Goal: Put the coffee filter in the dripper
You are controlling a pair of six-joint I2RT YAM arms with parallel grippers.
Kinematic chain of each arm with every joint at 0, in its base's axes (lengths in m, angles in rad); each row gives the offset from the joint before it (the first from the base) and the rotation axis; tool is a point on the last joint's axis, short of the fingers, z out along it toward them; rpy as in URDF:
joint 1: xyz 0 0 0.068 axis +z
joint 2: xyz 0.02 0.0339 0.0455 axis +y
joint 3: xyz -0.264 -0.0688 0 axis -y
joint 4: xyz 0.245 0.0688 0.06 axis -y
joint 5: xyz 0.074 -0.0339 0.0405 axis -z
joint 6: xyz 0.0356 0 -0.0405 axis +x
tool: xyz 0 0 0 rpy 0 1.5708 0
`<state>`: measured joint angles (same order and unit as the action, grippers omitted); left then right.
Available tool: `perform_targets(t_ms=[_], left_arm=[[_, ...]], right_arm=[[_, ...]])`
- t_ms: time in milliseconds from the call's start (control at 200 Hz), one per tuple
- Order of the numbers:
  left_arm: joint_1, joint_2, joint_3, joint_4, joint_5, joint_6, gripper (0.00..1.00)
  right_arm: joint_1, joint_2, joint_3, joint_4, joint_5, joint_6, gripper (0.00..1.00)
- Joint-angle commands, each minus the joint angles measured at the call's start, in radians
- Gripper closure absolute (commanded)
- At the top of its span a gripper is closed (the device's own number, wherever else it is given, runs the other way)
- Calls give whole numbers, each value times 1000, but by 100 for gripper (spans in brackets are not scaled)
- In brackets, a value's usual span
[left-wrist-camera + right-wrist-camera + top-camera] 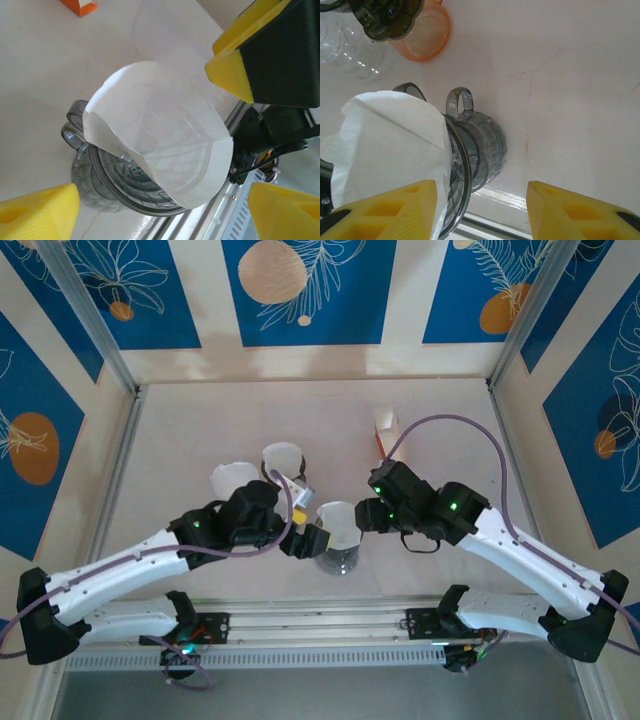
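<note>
Our left tool point(162, 192) stands wide open, its yellow fingers point(40, 210) on either side of the coffee filter point(160, 145) and clear of it, so it holds nothing. Our right tool point(481, 184) is parted too, with the glass of the dripper point(480, 145) and bare table point(570, 100) in its gap. The paper lies just left of it, ungripped. The filter sits tilted on the dripper's mouth, by the table's near edge, between both tools.
</note>
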<state>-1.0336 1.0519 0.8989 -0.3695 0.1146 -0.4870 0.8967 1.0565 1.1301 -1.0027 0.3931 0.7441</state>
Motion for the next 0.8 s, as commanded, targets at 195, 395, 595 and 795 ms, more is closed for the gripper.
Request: perform_targets(t_ms=[195,395,595,795], left_arm=[[-11,36,11,-11,-42,-6,15],[-10,25,5,17,-39,-17,14],[4,35,6,35,-64,-33,12],[37,49,-5,35,-94,-57,19]], right_arm=[[6,-10,-70,50,-43,30,46],[10,-13,-81,60,-56,28,46],[13,-18,-82,70,-61,24,46],[14,-21,-90,69,-63,29,46]])
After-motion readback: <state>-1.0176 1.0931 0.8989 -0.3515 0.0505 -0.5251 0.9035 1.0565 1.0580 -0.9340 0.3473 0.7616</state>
